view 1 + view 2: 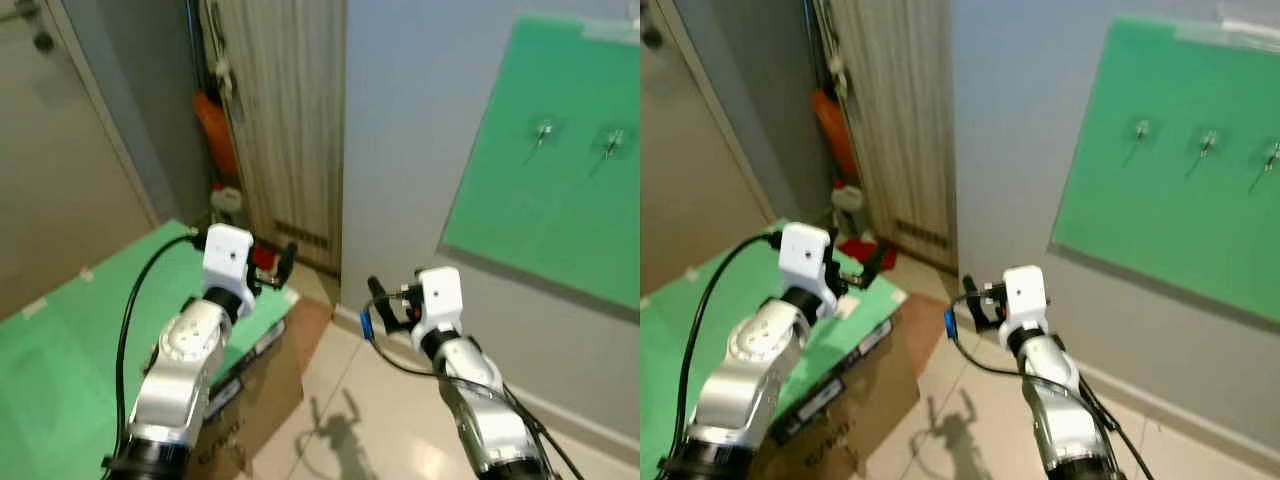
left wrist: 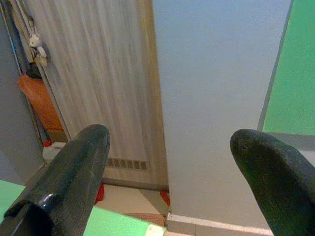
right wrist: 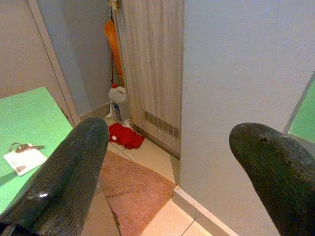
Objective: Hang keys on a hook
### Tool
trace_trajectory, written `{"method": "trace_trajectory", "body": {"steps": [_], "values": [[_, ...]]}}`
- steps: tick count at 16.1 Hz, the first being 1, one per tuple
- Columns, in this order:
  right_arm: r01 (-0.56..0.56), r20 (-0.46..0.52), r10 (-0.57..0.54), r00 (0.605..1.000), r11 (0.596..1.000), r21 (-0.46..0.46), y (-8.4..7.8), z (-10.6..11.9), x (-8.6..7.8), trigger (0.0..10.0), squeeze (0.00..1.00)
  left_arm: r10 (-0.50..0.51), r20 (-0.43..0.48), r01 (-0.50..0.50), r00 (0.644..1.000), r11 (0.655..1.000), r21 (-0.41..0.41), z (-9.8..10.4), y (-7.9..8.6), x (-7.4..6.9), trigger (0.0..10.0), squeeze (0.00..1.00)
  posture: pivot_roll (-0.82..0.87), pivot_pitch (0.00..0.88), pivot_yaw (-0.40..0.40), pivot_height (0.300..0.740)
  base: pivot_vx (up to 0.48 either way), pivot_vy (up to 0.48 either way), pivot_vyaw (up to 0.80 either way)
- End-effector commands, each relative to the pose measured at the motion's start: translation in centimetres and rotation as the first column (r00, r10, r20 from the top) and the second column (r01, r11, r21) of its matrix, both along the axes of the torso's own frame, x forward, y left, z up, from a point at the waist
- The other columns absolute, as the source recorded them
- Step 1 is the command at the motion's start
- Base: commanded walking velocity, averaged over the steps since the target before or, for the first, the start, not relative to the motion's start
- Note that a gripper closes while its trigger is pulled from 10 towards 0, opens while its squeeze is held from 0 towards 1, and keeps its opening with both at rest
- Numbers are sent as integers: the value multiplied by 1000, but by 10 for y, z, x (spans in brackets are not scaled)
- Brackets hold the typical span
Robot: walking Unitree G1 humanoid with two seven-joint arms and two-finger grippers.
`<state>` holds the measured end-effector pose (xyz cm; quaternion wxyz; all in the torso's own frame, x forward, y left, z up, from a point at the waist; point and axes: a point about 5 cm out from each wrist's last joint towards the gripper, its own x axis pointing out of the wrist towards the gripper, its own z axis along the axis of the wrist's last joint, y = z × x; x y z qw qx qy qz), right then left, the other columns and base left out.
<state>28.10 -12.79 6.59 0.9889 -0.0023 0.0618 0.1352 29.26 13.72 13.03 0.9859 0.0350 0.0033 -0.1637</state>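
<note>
Green tabletop (image 3: 29,118) holds the keys (image 3: 19,146) (tagged), well apart from both spread jaws.

Silver arms, white wrist blocks, black cables, black-fingered left gripper (image 1: 272,268).

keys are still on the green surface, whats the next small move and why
Probably lower the left gripper toward the keys lying by the white tag on the green surface. Both grippers are open and hold nothing, and the hooks on the green wall board are bare.
</note>
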Motion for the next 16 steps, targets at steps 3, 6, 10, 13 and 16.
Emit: {"method": "trace_trajectory", "body": {"steps": [3, 6, 10, 13, 16], "values": [[-5, 19, 5, 1000, 1000, 1, 1, 5, 1, 10000, 0, -5, 3, 5, 1000, 1000, 23, 2, 0, -1, 10000, 0, -67, 0, 42, 740, 86, -445, 429], [-10, 14, 10, 1000, 1000, 3, 1, 4, 1, 10000, 0, 8, 4, -8, 1000, 1000, -12, 2, 1, -2, 10000, 0, -65, 0, 38, 740, 0, -199, 435], [-12, 13, 12, 1000, 1000, 3, 1, 4, 1, 10000, 0, 13, 3, -13, 1000, 1000, -10, 2, 2, -3, 10000, 0, -64, 0, 39, 740, 0, 0, 431], [-8, 13, 8, 1000, 1000, 3, 1, 4, 1, 10000, 0, 9, -1, -9, 1000, 1000, 24, 0, 2, -2, 10000, 0, -66, 0, 41, 740, 0, 0, 433], [-5, 13, 5, 1000, 1000, 5, 0, 4, 1, 10000, 0, -7, 25, 6, 1000, 998, 58, 1, -2, -3, 10000, 0, -68, 0, 42, 740, 0, 0, 431]]}}
